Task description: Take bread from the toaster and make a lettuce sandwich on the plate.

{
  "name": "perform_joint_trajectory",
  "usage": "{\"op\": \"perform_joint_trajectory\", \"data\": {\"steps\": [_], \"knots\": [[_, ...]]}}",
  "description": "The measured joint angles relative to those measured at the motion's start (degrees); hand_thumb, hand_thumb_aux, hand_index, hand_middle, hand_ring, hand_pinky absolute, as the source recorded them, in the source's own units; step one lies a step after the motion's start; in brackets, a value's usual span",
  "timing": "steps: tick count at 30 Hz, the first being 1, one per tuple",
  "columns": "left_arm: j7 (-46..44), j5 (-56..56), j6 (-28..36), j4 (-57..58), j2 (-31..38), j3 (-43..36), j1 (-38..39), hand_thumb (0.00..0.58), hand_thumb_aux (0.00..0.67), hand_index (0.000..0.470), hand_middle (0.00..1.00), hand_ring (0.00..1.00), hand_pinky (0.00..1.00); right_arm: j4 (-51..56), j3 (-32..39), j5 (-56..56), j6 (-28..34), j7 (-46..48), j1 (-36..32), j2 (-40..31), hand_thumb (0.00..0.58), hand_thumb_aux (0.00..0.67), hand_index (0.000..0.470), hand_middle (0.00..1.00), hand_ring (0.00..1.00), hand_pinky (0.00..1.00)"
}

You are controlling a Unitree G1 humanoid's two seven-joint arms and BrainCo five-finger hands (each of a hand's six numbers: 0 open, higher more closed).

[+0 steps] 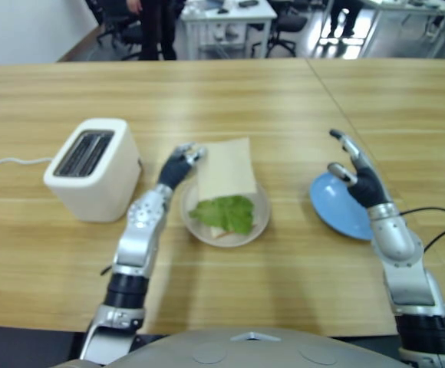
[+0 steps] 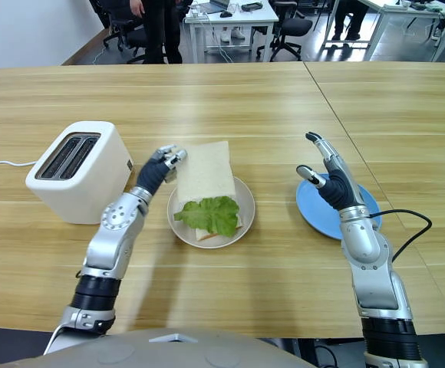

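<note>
A white toaster (image 1: 93, 169) stands at the left with dark slots. To its right is an off-white plate (image 1: 262, 218) holding a bread slice (image 1: 218, 231) with a green lettuce leaf (image 1: 224, 212) on top. A second bread slice (image 1: 226, 169) leans tilted over the plate's far rim. My left hand (image 1: 180, 165) sits at that slice's upper left corner, its fingers curled on the edge. At the right, my right hand (image 2: 328, 175) is raised with its fingers spread above a blue plate (image 2: 322, 215), holding nothing.
The toaster's white cord (image 1: 8, 162) trails off to the left edge. A black cable (image 1: 437, 222) loops near the right arm. The wooden table (image 1: 238, 100) stretches far back, with a seam (image 1: 337, 100) on the right. Desks and chairs stand behind it.
</note>
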Motion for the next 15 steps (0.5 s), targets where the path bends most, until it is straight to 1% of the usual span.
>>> {"op": "perform_joint_trajectory", "data": {"steps": [3, 7, 11, 15], "knots": [[0.5, 0.6, -1.5, 5.6, -0.1, -0.2, -0.8, 0.580, 0.670, 0.460, 1.00, 1.00, 1.00, 0.2, 0.5, -0.4, -0.4, 0.0, 0.0, 0.0, 0.000, 0.000, 0.000, 0.00, 0.00, 0.00], [1.1, 1.9, -3.1, 10.3, 0.2, -0.2, -0.9, 0.580, 0.670, 0.460, 1.00, 1.00, 1.00, 0.2, 0.7, -0.9, -0.4, 0.0, 0.0, 0.0, 0.000, 0.000, 0.000, 0.00, 0.00, 0.00], [1.1, 3.1, -3.9, 12.8, 1.2, -0.5, -0.8, 0.580, 0.670, 0.460, 1.00, 1.00, 1.00, 0.2, 1.2, -1.1, -0.4, 0.0, 0.1, 0.0, 0.000, 0.000, 0.000, 0.00, 0.00, 0.00], [0.4, 3.8, -4.2, 13.0, 2.1, -0.8, -0.2, 0.580, 0.670, 0.460, 1.00, 1.00, 1.00, 0.2, 1.7, -2.6, -0.4, 0.0, 0.1, 0.0, 0.000, 0.000, 0.000, 0.00, 0.00, 0.00]]}}
